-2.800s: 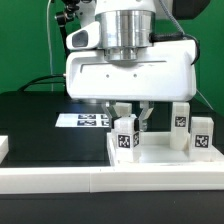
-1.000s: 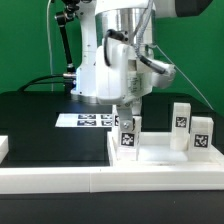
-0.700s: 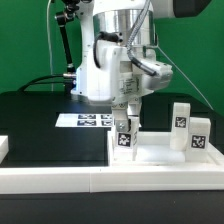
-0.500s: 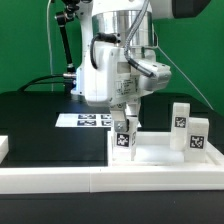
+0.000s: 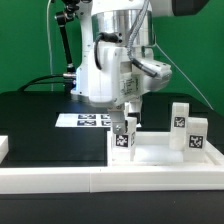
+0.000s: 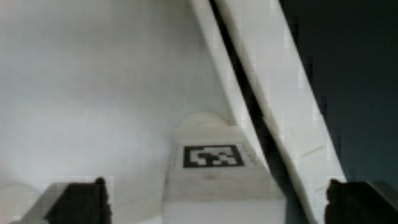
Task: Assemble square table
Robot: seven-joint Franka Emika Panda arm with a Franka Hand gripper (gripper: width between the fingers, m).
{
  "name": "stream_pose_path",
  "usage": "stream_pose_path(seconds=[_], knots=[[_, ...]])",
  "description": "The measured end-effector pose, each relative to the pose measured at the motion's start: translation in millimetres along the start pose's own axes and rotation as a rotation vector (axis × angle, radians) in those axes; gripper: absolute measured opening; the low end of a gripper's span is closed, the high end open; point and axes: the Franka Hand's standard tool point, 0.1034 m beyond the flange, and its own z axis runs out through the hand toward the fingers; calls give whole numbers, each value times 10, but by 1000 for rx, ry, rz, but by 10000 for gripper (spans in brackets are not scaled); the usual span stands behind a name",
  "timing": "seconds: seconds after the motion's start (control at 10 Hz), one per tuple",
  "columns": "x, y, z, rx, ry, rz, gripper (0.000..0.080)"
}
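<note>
Since a second ago, my fingers have spread away from the leg (image 5: 123, 136) they were pinching; in the wrist view both fingertips (image 6: 79, 200) stand well apart with the tagged block (image 6: 215, 160) free between them. My gripper (image 5: 126, 119) hangs released just above that leg, which stands upright at the tabletop's (image 5: 160, 152) corner on the exterior view's left, tilted a little toward 1 o'clock. Out toward 3 o'clock, two more leg blocks (image 5: 181, 123) wait upright inside the raised rim, well apart from me. Behind, at about 10 o'clock, the marker board (image 5: 82, 120) lies flat on the black table (image 5: 40, 120).

The leg looks seated but perhaps not fully turned home. To do this step well, I would judge it best to rotate my wrist back, re-grip squarely across the block's flat faces and twist again, keeping straight above the hole so the leg does not lean.
</note>
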Motion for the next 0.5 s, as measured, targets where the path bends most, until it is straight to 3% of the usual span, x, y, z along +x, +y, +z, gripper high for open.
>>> stream_pose_path(seconds=[0.1, 0.5], knots=[[-47, 15, -32, -42, -10, -26, 639], [-104, 27, -40, -50, -14, -39, 649]])
